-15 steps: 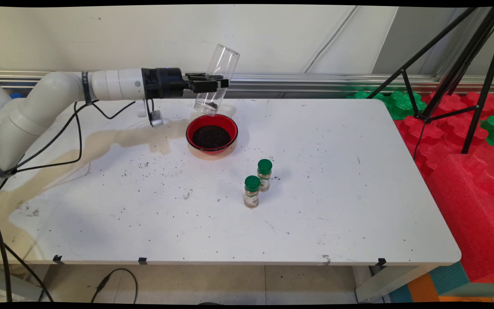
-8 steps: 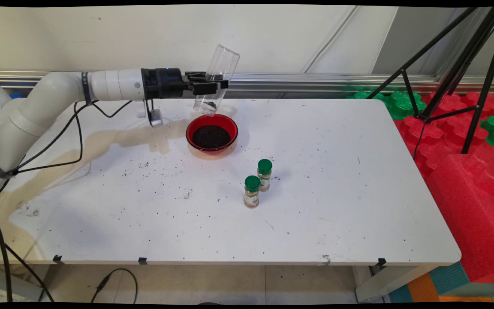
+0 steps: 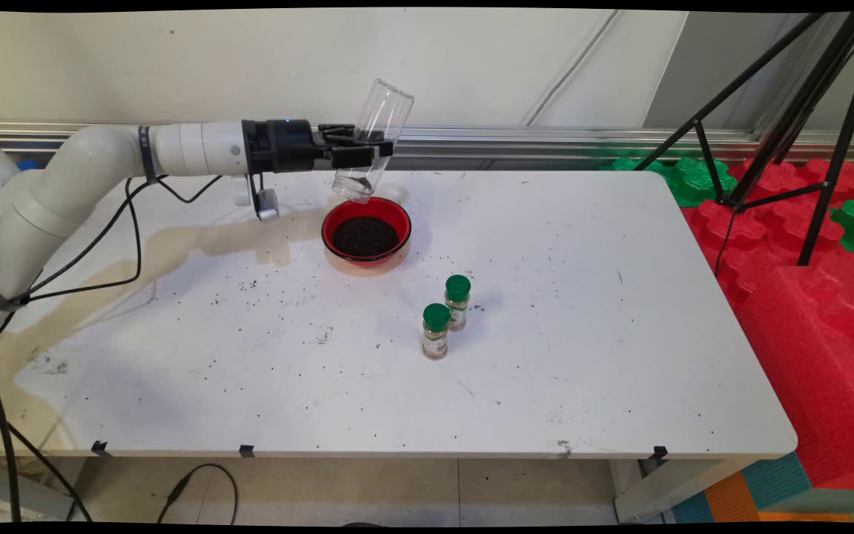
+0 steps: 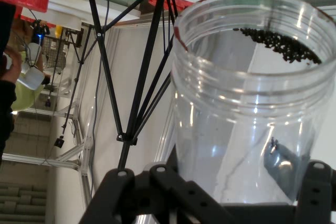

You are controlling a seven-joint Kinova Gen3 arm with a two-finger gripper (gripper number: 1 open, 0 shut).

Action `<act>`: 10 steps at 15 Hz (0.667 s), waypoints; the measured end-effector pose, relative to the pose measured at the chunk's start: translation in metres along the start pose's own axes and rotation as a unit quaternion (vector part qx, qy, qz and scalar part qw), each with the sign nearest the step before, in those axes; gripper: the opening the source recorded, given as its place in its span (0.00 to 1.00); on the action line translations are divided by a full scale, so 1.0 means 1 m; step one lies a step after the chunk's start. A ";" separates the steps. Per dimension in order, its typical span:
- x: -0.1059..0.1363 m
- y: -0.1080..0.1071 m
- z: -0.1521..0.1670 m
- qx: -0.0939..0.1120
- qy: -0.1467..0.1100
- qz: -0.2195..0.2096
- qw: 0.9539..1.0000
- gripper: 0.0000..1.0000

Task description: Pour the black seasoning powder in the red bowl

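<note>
Nearest the camera, two small jars with green lids stand close together mid-table, front jar (image 3: 436, 331) and back jar (image 3: 457, 302), upright, not moved from the earlier frames. Loose dark grains are scattered over the white table (image 3: 620, 356), same as before. Farther back sits a red bowl (image 3: 366, 231) filled with dark grains, unchanged in place. Just above its far rim hangs a clear plastic jar (image 3: 370, 142), tipped with its open mouth down toward the bowl and its base up and to the right. The gripper (image 3: 368, 150) pinches the clear jar around its middle, fingers closed on it from both sides. A few dark grains (image 4: 278, 44) cling near the threaded mouth in the hand view; the clump near the mouth looks smaller than a second ago. The clear jar has barely moved against the earlier frames. Behind, a black tripod (image 3: 790, 126) stands off the table's right end over red foam blocks (image 3: 805, 297).
</note>
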 end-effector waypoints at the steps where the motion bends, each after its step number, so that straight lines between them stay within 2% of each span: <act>1: 0.000 0.000 0.000 0.000 0.000 0.001 1.000 0.00; 10: 0.003 -0.004 -0.003 0.003 0.002 -0.032 0.999 0.00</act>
